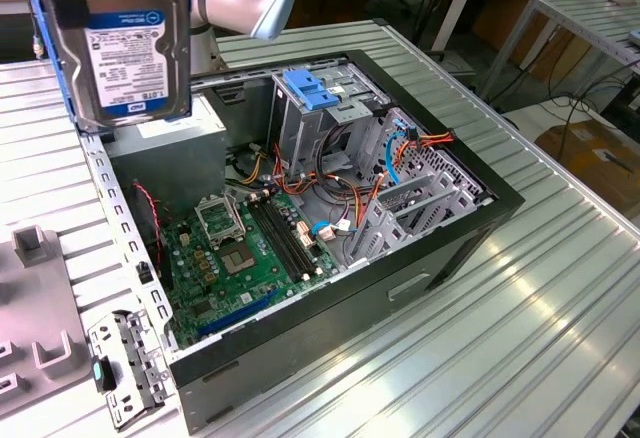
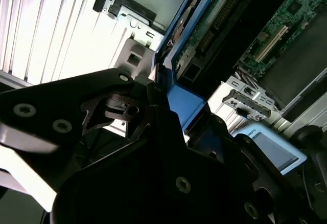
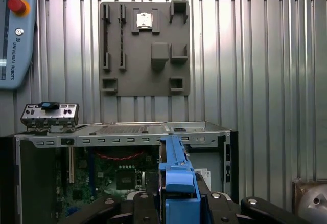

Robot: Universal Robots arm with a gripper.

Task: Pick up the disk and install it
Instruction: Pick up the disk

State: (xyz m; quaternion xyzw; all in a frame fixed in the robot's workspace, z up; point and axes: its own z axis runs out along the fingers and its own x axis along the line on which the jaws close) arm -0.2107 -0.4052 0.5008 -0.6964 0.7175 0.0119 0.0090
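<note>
Already the pick-up half looks done. At the exterior view's left, above the grey fixture plate [image 1: 30, 293] lying on the ribbed table [image 1: 520, 358], the disk [image 1: 130, 43] hangs in the air with its label turned toward the camera and a blue rail along its edge, clear of every surface. In the first wrist view the pincer [image 3: 176, 206] is closed on the disk, its black fingers [image 3: 145, 208] pressing the blue rail from both sides. Toward the middle, the open computer case [image 1: 300, 358] lies on its side with the motherboard [image 1: 250, 248] exposed. The disk is held over the case's far corner, near the grey power-supply box [image 1: 170, 153], and is not inside the case. Further right stands the bare-metal drive cage [image 1: 320, 123] with its blue latch [image 1: 315, 88]. As far as I can see no disk sits in it, so by my reading the installing is not yet done.
</note>
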